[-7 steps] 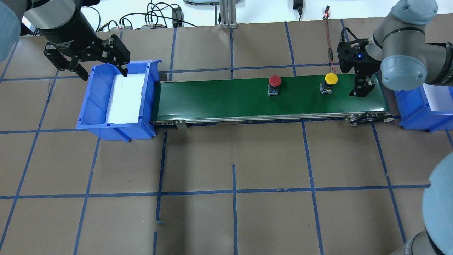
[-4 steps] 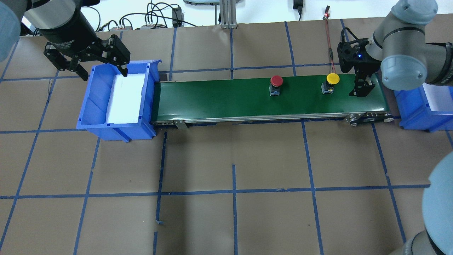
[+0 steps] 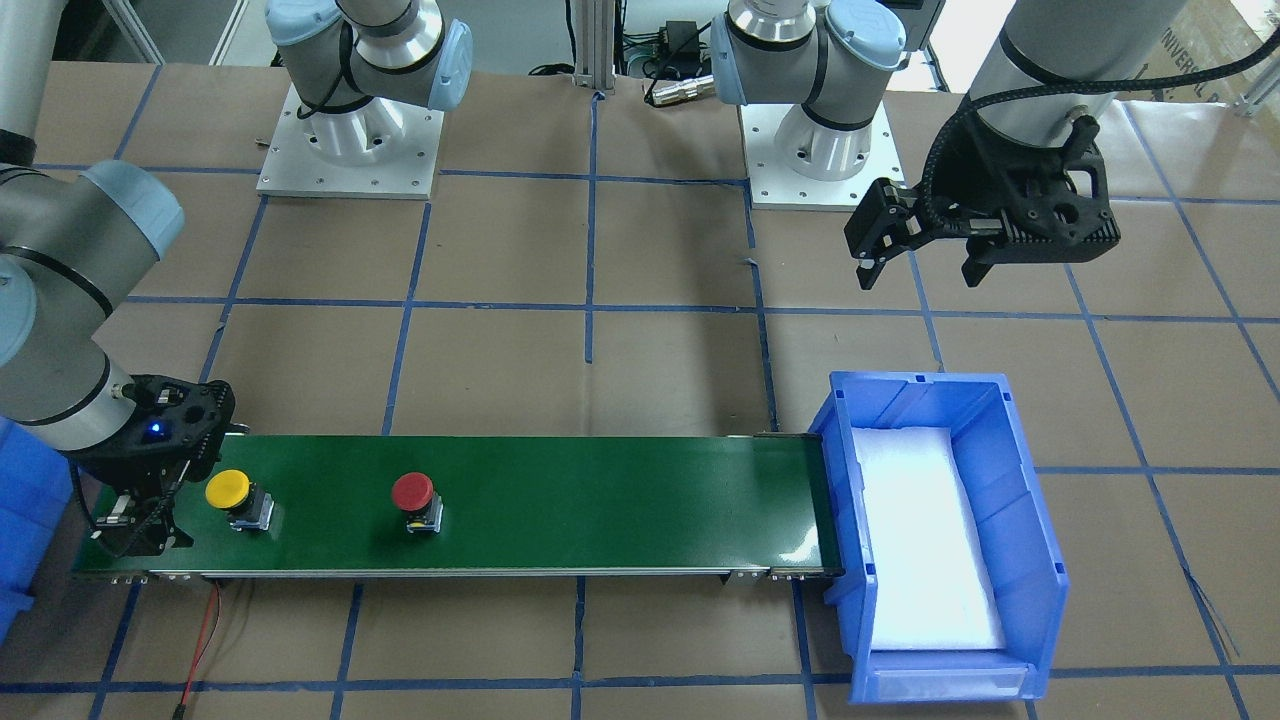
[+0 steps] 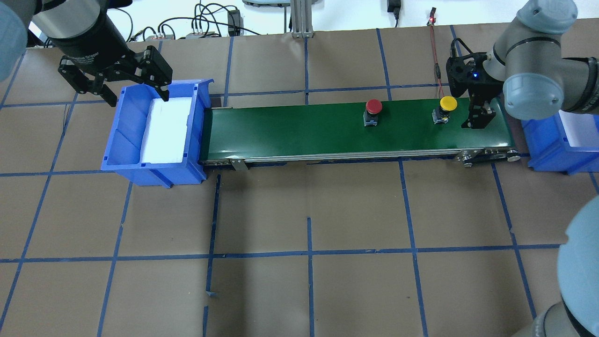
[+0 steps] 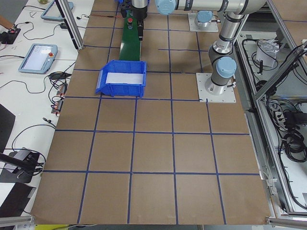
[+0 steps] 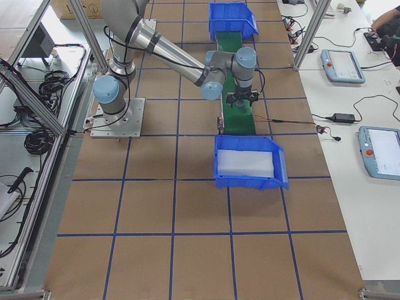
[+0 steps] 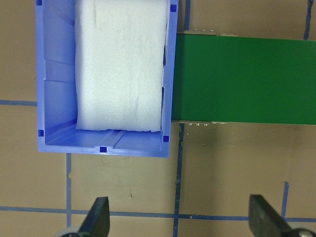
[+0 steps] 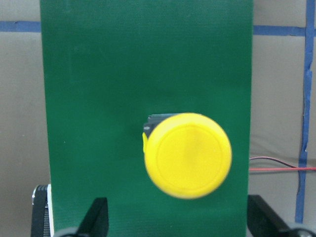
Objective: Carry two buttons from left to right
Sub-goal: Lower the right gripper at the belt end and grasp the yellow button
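The red button [image 4: 373, 106] and the yellow button [image 4: 448, 103] stand upright on the green conveyor belt [image 4: 304, 133], toward its right end. In the front-facing view they are the red button [image 3: 412, 492] and the yellow button [image 3: 228, 490]. My right gripper [image 4: 478, 120] is open, low over the belt's right end, just right of the yellow button. Its wrist view shows the yellow cap [image 8: 187, 155] close ahead between the spread fingers [image 8: 98, 219]. My left gripper [image 4: 138, 98] is open and empty above the left blue bin [image 4: 126, 159].
The left bin holds only a white foam pad [image 7: 121, 64]. A second blue bin [image 4: 547, 152] sits just past the belt's right end. A red wire [image 4: 437, 65] runs behind the belt. Brown table with blue tape lines lies all around.
Both buttons have moved to the right along the belt, the yellow one closer to my right gripper. Neither arm has moved.
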Controlling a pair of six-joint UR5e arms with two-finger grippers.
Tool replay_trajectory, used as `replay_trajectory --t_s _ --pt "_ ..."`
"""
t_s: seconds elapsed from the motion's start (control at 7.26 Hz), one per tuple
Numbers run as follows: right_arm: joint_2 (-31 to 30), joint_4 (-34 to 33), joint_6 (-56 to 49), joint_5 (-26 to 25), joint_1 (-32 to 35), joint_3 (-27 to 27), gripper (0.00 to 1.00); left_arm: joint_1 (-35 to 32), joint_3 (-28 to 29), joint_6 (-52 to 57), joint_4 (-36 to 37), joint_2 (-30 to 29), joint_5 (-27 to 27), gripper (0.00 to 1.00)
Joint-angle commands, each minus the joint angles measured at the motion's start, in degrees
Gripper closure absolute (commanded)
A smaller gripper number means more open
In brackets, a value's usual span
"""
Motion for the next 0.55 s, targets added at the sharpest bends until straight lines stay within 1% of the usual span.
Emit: replay_trajectory --t_s 0.0,0.41 --pt "0.0 0.0 0.0 -0.1 0.0 0.2 0.01 0.0 0.0 0.0 0.0 0.0 0.0 0.00" --pt "-0.1 0.0 0.0 -0.1 0.0 0.1 0.01 0.0 0.0 0.0 0.0 0.0 0.1 0.00"
